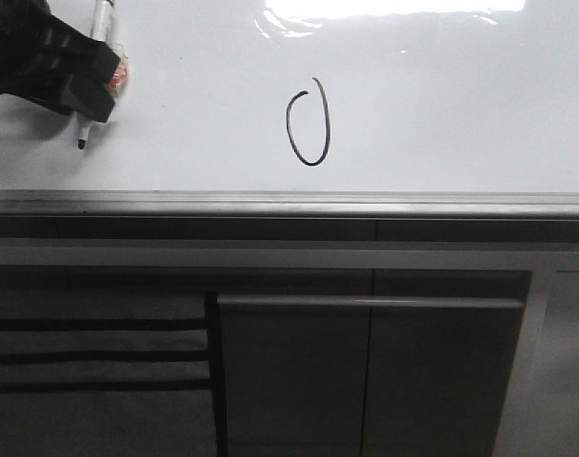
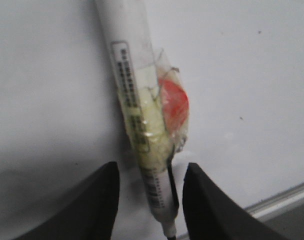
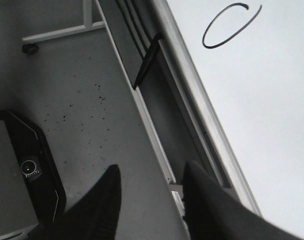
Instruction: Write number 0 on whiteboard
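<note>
The number 0 (image 1: pixel 289 126) is a thin black narrow oval, open at its top, near the middle of the glossy whiteboard (image 1: pixel 442 105). It also shows in the right wrist view (image 3: pixel 212 47). My left gripper (image 1: pixel 94 100) is at the board's far left, over a white marker pen (image 1: pixel 101 24) whose black tip points toward the board's near edge. In the left wrist view the pen (image 2: pixel 129 60), wrapped in yellowish tape with a red patch (image 2: pixel 173 102), lies between the spread fingers (image 2: pixel 99 200) with a gap on each side. My right gripper (image 3: pixel 151 180) is open and empty, off the board over the floor.
A grey metal edge strip (image 1: pixel 289 203) runs along the board's near side. Grey cabinet panels (image 1: pixel 366 381) stand below it. The right wrist view shows speckled floor (image 3: pixel 82 100), a black device (image 3: pixel 32 170) and a frame leg with a caster (image 3: pixel 28 48).
</note>
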